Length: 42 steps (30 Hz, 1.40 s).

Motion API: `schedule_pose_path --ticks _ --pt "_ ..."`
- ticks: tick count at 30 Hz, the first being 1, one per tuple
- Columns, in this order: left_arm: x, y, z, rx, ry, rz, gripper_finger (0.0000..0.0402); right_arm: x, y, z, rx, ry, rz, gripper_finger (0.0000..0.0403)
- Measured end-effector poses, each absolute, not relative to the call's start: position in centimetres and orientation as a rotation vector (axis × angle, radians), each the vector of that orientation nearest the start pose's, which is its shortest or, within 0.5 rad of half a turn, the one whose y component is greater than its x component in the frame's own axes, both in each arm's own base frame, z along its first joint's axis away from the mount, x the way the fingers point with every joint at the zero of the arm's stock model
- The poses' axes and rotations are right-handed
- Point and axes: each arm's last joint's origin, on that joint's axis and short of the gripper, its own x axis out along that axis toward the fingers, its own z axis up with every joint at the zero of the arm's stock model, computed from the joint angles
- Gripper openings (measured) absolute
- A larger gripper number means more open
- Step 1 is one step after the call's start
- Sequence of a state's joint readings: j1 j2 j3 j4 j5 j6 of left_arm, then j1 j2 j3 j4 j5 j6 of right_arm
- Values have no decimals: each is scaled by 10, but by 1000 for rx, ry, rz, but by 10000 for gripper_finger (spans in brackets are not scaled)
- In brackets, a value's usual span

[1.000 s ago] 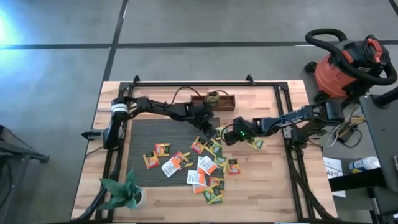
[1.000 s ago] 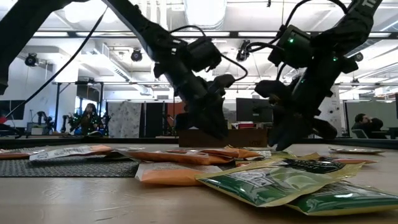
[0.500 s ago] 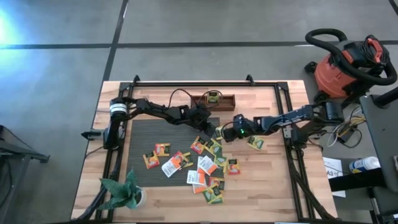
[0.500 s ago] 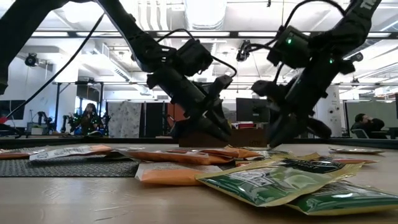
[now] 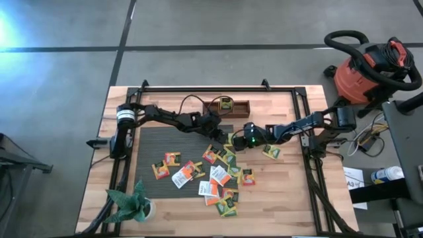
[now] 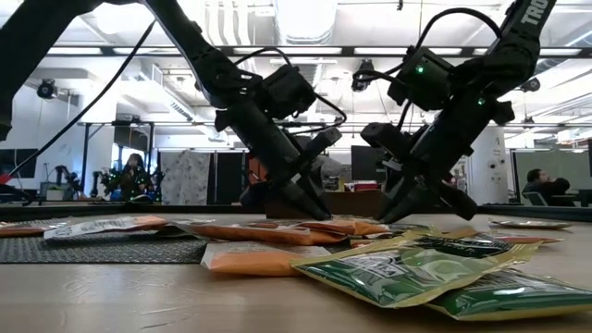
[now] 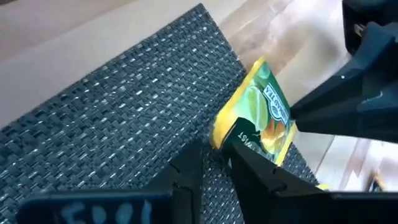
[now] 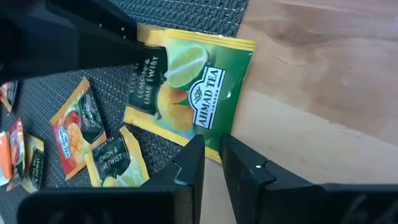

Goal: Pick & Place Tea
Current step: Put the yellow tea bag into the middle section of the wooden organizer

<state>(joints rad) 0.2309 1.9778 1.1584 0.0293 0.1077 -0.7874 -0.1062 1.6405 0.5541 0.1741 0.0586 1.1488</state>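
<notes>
Tea packets (image 5: 218, 178) are lying in a loose pile on the wooden surface (image 5: 277, 198), some on the right part of the grey mat (image 5: 165, 139) and some just past its edge. They are green, orange-red, yellow and white.

On the far left, a small green plant (image 5: 132, 201) is sitting at the near corner. The left arm is reaching from the left across the mat. Its left tool (image 7: 214, 152) is nearly closed and is at one end of a green lemon and lime packet (image 8: 193, 93), not yet closed on it. From above, this packet is mostly hiding under the two dark tools, and only a bit of green is peeking out. A brown wooden box (image 5: 228, 106) is sitting behind them at the far edge; a green and yellow tea packet is standing inside it.

The right tool (image 8: 211, 140) is meeting the same packet from the other side, right at its edge, at the mat's right border. I cannot tell if it is gripping the packet or only touching it. In the low view the packets in front are blocking the spot where the tools are meeting the surface. Far to the right, a red and black vacuum (image 5: 370, 66) is standing on the floor, partly cut off.

Compared with a second ago, the right tool has been sliding left, closer to the left tool, and both are dipping lower toward the surface. The pile is staying the same.
</notes>
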Motion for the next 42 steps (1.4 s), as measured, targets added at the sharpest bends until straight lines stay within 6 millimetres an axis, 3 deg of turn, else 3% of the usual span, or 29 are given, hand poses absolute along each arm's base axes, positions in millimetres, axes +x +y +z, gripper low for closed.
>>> schedule_pose_path --ticks 13,23,30,33,37,42 --pt "398 85 143 -994 660 359 80 262 -29 102 1082 726 -661 59" --pt "400 83 141 -955 660 328 78 262 -29 102 1080 718 -666 59" --pt "403 83 144 -909 633 292 12 263 -30 102 1085 697 -656 61" --pt "405 83 147 -867 616 261 2 264 -30 105 1085 682 -649 62" --pt "409 89 162 -799 608 240 1 261 -30 113 1044 663 -638 59" --pt "409 110 209 -527 745 243 1 252 -32 143 967 556 -654 59"
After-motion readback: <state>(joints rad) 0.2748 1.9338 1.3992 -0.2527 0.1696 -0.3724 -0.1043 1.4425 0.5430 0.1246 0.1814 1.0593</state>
